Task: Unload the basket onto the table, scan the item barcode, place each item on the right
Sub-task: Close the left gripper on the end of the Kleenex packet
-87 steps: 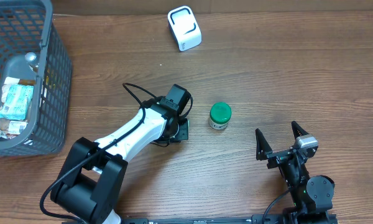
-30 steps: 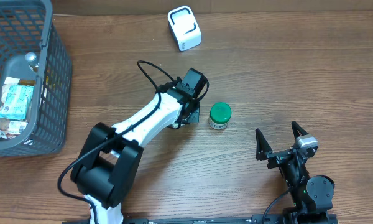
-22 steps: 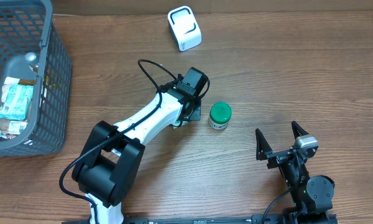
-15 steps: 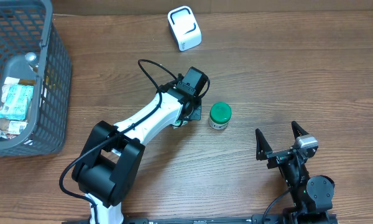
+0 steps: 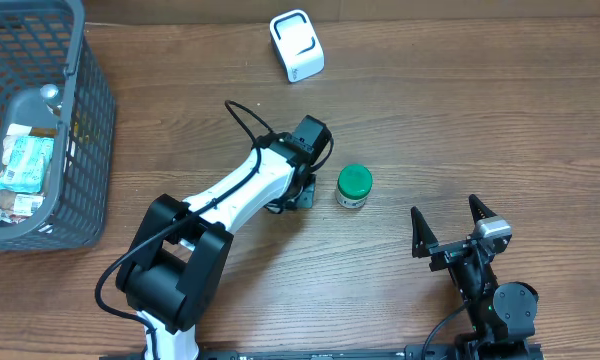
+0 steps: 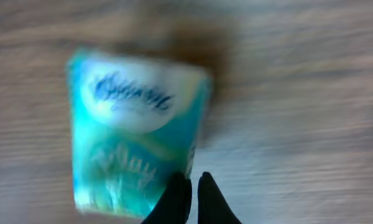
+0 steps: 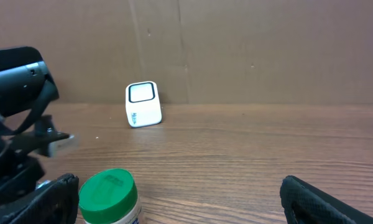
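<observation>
Packet, a teal packet (image 6: 133,124), lies blurred on the wooden table (image 5: 480,100) in the left wrist view, under the left arm's wrist and hidden from overhead. The left gripper (image 6: 191,198) has its fingers pressed together at the packet's lower edge; whether they pinch the wrapper cannot be told. Just to the right of that gripper stands a green-lidded jar (image 5: 354,186), upright. The white scanner (image 5: 297,45) sits well apart near the table's far edge. The right gripper (image 5: 442,205) rests near the front edge with its fingers spread wide and empty. A grey basket (image 5: 90,130) of goods stands at far left.
</observation>
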Controlling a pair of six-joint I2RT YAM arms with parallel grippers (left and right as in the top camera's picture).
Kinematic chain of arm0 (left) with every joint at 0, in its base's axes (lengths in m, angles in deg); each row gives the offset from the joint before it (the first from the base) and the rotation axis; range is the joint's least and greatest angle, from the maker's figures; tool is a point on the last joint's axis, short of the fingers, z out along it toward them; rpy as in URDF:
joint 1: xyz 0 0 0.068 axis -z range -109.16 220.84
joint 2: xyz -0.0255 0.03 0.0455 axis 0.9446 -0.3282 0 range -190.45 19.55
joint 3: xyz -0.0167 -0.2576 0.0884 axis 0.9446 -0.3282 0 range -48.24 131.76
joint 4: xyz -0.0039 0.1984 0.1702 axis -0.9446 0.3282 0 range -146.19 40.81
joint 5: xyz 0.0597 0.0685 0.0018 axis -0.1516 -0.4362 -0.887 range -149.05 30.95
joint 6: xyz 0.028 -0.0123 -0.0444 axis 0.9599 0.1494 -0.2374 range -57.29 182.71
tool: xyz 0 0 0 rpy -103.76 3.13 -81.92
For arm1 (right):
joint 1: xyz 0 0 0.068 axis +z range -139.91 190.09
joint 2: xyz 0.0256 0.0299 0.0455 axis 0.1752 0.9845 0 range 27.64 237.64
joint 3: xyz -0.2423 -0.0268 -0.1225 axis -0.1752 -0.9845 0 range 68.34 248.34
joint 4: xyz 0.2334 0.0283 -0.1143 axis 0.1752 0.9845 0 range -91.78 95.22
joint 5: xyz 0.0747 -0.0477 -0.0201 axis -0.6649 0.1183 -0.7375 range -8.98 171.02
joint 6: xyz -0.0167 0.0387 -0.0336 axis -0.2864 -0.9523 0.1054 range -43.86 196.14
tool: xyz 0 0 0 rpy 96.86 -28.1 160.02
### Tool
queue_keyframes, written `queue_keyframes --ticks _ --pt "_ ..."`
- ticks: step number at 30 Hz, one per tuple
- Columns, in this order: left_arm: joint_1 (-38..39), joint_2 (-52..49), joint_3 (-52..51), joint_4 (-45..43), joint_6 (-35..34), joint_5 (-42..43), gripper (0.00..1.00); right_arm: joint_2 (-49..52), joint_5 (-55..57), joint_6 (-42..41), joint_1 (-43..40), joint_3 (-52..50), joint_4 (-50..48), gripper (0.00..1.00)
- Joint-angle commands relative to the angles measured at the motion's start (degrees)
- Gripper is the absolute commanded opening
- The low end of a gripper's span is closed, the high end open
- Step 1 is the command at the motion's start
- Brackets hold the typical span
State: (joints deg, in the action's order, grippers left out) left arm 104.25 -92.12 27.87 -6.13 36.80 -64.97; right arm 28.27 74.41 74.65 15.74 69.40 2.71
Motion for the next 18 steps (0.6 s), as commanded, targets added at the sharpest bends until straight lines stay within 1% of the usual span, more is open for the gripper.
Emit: queue_keyframes --ticks 1,6,9,12,14,18 --pt "0.3 -0.1 3.2 4.0 2.0 -5.0 0.04 -0.5 0.5 0.1 -0.3 -0.6 -0.2 1.0" --pt "0.3 -0.1 6.6 6.9 2.0 -5.0 0.04 -0.5 0.5 0.1 -0.3 -0.6 -0.2 1.0" --pt "0.3 -0.1 8.3 6.8 4.0 -5.0 0.05 -0.5 0.5 0.1 -0.3 -0.6 -0.2 1.0" --pt "0.3 -0.2 8.5 6.2 6.5 -5.0 0.11 -0.5 0.5 0.1 -0.3 -0.6 -0.2 1.0" --pt "0.3 -0.3 8.2 6.3 7.4 -5.1 0.18 -0.5 0.5 0.1 -0.3 -0.6 -0.2 1.0" --pt "0.3 -0.4 6.6 5.0 7.3 -5.1 0.23 -0.5 0.5 0.1 -0.3 -0.6 -0.2 1.0"
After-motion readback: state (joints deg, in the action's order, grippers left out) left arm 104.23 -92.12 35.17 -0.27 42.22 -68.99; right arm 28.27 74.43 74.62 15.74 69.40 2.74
